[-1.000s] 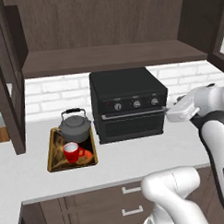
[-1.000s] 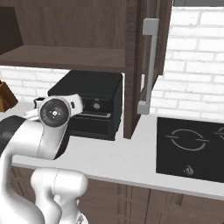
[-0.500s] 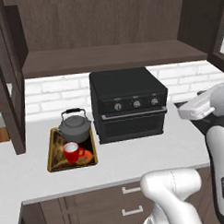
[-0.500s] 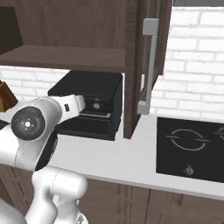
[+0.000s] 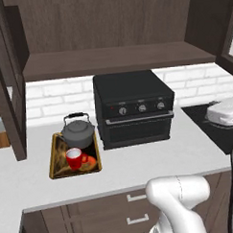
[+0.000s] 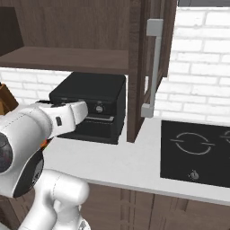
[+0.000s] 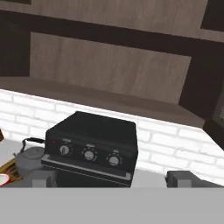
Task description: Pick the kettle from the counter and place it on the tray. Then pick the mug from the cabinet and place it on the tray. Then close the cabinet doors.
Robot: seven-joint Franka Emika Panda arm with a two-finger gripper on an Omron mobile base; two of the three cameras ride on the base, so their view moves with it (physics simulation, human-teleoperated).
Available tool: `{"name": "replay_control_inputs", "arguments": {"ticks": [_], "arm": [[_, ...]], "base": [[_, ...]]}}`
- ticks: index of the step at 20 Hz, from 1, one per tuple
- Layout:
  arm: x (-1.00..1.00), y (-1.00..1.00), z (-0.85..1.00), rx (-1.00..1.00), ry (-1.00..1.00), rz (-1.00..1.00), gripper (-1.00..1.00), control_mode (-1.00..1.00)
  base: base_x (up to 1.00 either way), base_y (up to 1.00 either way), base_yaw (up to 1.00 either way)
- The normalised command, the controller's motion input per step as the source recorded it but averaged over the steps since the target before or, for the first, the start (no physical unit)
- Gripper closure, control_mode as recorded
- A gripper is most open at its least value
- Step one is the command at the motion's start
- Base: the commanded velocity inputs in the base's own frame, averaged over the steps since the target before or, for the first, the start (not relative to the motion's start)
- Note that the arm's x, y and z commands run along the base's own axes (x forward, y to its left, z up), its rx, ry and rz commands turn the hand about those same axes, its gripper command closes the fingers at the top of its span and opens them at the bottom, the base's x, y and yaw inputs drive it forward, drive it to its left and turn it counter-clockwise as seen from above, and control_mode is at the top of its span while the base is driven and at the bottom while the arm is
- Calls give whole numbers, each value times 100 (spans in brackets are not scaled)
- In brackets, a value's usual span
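Left base view: kettle (image 5: 77, 132) and mug (image 5: 75, 158) sit on tray (image 5: 57, 160) at lower left, gripper (image 7: 111, 181) spread and empty, so approach the right cabinet door's bar handle (image 6: 152, 66) squarely to swing it shut.

Kettle (image 5: 78, 132): dull grey metal, faint sheen. Mug (image 5: 75, 158): glossy red. Tray (image 5: 58, 168): gold rim, printed face. Cabinet (image 5: 110, 37): matt dark wood grain. Counter (image 5: 139, 165): smooth pale slab. Oven (image 5: 133, 108) at 3 o'clock of tray: matt black.
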Motion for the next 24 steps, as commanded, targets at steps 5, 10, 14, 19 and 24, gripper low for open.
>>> {"name": "replay_control_inputs", "arguments": {"ticks": [5, 10, 14, 19, 24], "arm": [[-33, 0, -72, 5, -34, -21, -100, -100], [-19, -26, -63, 12, -23, -16, -100, -100], [-22, -45, -54, 18, -20, -11, -100, -100], [-15, -56, -39, 15, -25, -7, -100, -100], [-2, -52, -27, 14, -27, -3, -100, -100]], "base": [[0, 0, 0], [0, 0, 0], [0, 0, 0], [0, 0, 0], [0, 0, 0]]}}
